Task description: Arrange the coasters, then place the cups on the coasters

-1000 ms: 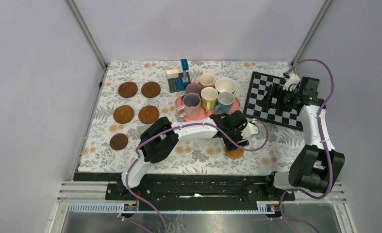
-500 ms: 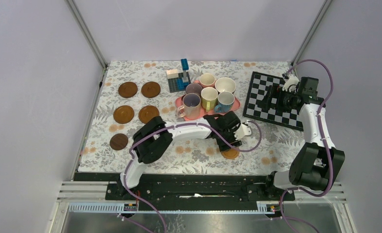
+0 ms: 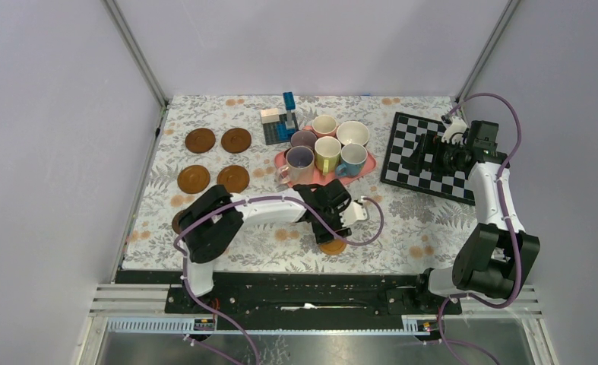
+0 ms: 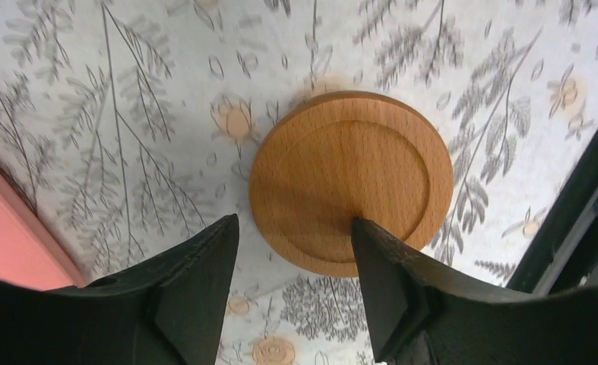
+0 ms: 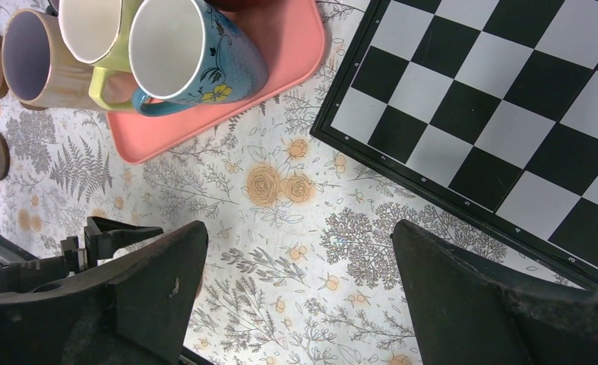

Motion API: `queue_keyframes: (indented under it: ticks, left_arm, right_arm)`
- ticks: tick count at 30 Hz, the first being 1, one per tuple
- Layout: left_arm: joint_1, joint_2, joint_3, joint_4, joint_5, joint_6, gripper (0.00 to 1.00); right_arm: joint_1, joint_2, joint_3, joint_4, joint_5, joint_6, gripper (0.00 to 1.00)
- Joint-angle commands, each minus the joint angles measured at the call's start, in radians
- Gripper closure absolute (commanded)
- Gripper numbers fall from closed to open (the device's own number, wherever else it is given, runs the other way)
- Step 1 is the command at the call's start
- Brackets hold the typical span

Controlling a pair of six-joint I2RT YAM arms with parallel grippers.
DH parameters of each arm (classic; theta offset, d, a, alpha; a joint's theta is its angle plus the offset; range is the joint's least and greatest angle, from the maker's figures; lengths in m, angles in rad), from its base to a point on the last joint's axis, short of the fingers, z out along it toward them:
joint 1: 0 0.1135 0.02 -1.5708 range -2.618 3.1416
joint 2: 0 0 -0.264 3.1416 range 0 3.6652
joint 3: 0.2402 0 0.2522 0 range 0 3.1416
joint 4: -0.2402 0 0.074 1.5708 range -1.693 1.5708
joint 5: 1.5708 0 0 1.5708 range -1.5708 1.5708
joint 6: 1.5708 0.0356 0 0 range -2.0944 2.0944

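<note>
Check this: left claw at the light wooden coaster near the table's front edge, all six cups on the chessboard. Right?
One error. The cups stand on the pink tray, not on the chessboard, which lies bare of cups to the tray's right; the top view shows it. The rest holds: the left claw is at the light wooden coaster near the front edge.

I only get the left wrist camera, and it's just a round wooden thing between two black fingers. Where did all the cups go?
Observer: All six cups sit together on a pink tray at the far middle of the table.
Operator: Are there more wooden circles?
Observer: Yes, four coasters form a square on the table's left side.
Operator: What's the other arm doing?
Observer: The right gripper hangs open near the chessboard, holding nothing.
</note>
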Motion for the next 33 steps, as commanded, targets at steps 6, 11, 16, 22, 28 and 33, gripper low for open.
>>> queue_keyframes:
  ticks: [6, 11, 16, 22, 28, 33]
  left_arm:
    - [0.100, -0.140, -0.209, -0.065, -0.022, 0.056, 0.38]
    - [0.178, -0.218, -0.312, -0.074, -0.028, 0.068, 0.38]
    - [0.298, -0.299, -0.392, -0.094, -0.027, 0.105, 0.38]
    - [0.457, -0.380, -0.453, -0.122, -0.042, 0.179, 0.38]
    - [0.632, -0.426, -0.480, -0.130, -0.055, 0.260, 0.38]
    - [0.773, -0.441, -0.478, -0.129, -0.045, 0.315, 0.38]
  right_arm:
    - [-0.006, -0.034, 0.011, 0.011, -0.045, 0.001, 0.02]
    - [-0.006, -0.028, 0.015, 0.010, -0.053, -0.004, 0.02]
    - [-0.006, -0.026, 0.016, 0.011, -0.053, -0.005, 0.02]
    - [-0.006, -0.024, 0.016, 0.013, -0.052, -0.005, 0.02]
    - [-0.006, -0.033, 0.006, 0.020, -0.058, -0.003, 0.02]
    - [-0.006, -0.040, 0.001, 0.024, -0.057, -0.007, 0.02]
